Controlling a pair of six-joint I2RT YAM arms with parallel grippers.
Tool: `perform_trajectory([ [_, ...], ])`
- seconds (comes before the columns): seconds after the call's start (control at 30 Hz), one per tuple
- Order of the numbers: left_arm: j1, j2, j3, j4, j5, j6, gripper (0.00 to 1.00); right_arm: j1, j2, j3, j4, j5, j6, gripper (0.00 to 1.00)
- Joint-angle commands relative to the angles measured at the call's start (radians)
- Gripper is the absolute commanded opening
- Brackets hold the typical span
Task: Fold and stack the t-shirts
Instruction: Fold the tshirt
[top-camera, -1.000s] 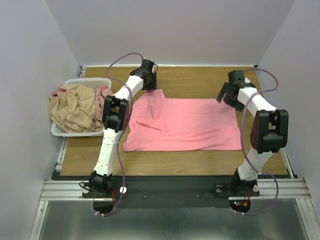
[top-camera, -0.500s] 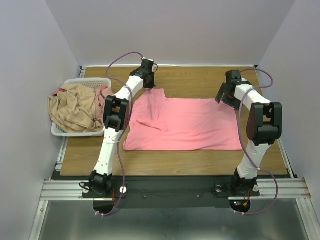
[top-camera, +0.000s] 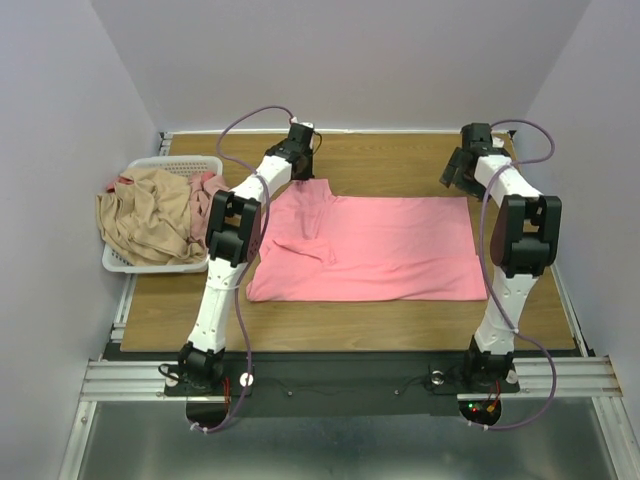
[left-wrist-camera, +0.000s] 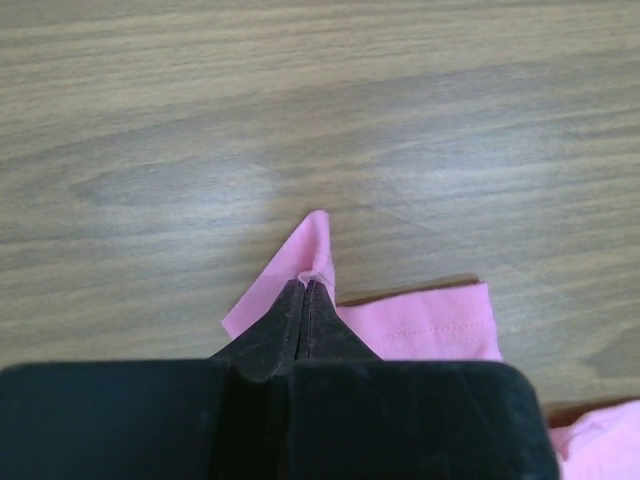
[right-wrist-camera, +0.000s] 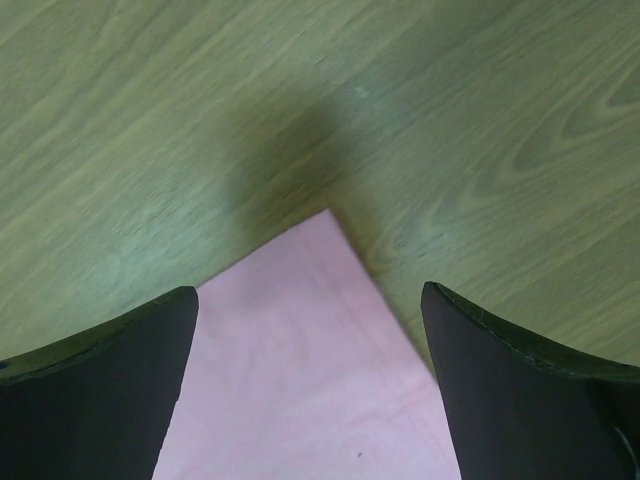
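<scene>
The salmon-pink t-shirt (top-camera: 380, 250) lies flat on the table (top-camera: 400, 155), its long axis running left to right and its straight hem to the right. The left gripper (left-wrist-camera: 305, 290) pinches the shirt's far-left corner. The right gripper (right-wrist-camera: 308, 295) hangs with jaws apart above the far-right corner.

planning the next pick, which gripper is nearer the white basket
Left. The left gripper, shut on a far corner of the salmon-pink shirt, is to the right of the basket; the right gripper, open over the other far corner, is across the table.
</scene>
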Motion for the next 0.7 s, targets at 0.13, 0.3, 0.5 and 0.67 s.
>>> perform_trajectory([
  [0.13,-0.013,-0.147,-0.038,0.059,-0.039,0.016,0.00,-0.027,0.089,0.086,0.012,-0.009,-0.029,0.98],
  [0.3,-0.013,-0.150,-0.056,0.068,-0.036,0.027,0.00,-0.029,0.157,0.131,0.012,-0.007,-0.045,0.92],
  [0.5,-0.015,-0.155,-0.079,0.073,-0.036,0.033,0.00,-0.029,0.162,0.103,0.013,-0.041,-0.043,0.67],
  [0.67,-0.016,-0.173,-0.101,0.084,-0.023,0.032,0.00,-0.029,0.149,0.080,0.015,-0.030,-0.042,0.43],
])
